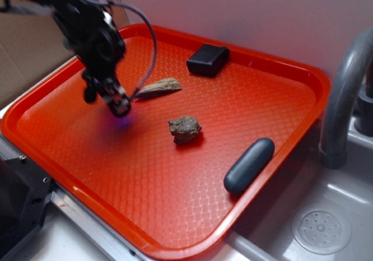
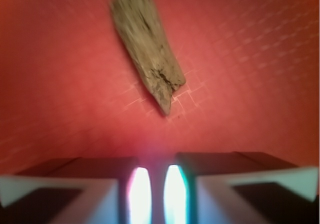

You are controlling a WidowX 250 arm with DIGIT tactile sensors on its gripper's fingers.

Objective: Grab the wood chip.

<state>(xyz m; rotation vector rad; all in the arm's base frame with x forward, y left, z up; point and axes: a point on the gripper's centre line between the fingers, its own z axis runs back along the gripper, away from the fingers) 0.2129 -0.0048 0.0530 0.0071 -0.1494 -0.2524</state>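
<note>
The chip [image 1: 159, 87] lies flat on the red tray [image 1: 280, 74], near the back, with its thin point toward the gripper [image 1: 108, 98]. The gripper hangs just beside that point, low over the tray, not touching the chip. In the wrist view its fingers [image 2: 90, 184] look almost together, with only a thin gap, and hold nothing. They probably must open before they can pinch the chip. The rock [image 1: 185, 129] sits apart, out of the way.

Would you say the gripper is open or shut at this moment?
Nearly shut and empty: in the wrist view the gripper shows only a narrow gap between its fingers, and the wood chip lies untouched on the tray ahead.
</note>
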